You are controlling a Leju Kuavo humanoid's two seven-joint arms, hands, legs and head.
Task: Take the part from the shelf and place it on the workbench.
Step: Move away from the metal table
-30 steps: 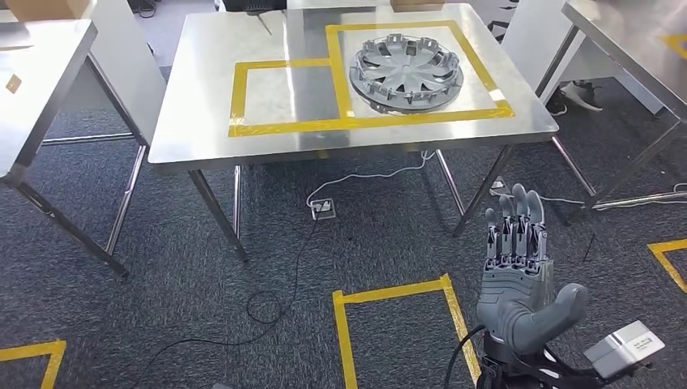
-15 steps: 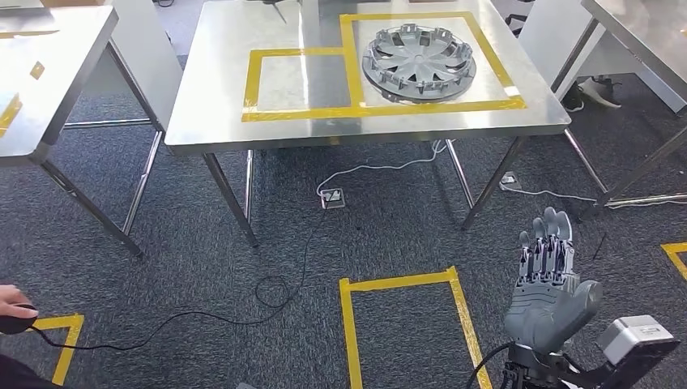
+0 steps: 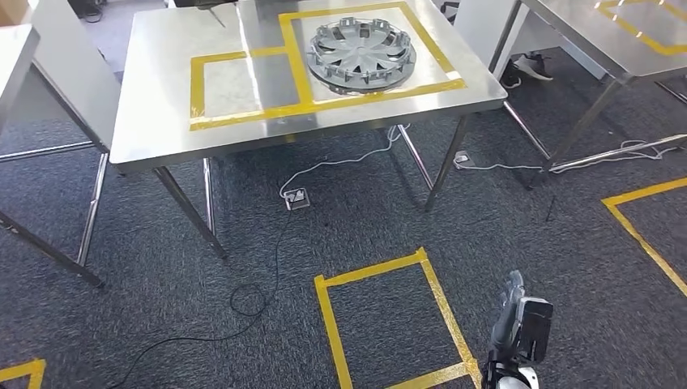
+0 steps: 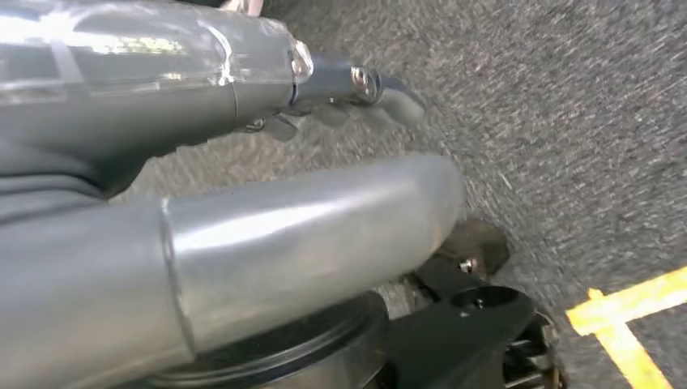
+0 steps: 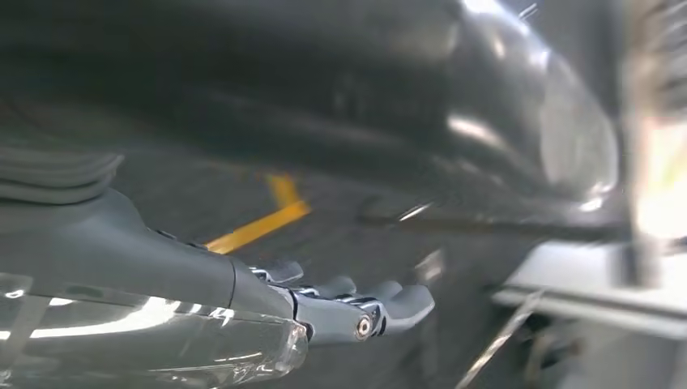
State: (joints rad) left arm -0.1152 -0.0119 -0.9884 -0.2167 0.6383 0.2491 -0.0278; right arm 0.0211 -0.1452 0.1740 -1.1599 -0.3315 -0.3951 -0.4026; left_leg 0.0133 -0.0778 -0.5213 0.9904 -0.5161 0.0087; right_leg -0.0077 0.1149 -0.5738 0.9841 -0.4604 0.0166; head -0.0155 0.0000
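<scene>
Looking down from the head view, you see the carpet floor with yellow tape squares, then the steel workbench standing ahead, its top marked with yellow tape frames. The part, a grey wheel cover, lies flat inside the larger frame on the far right of the bench top, so you may judge the placing done. A white cable runs from under the bench to a small floor socket, and a thin black cord loops across the carpet nearer you.

Your right hand hangs low beside the body, edge-on, well apart from the bench; in the right wrist view its fingers lie straight and loose with nothing in them. Your left hand likewise hangs over the carpet, fingers extended and apart, holding nothing.

Risks from here: both wrist views are blurred, which suggests motion. A step forward could snag the looped cord or the socket, and a swinging arm could strike a bench leg.
</scene>
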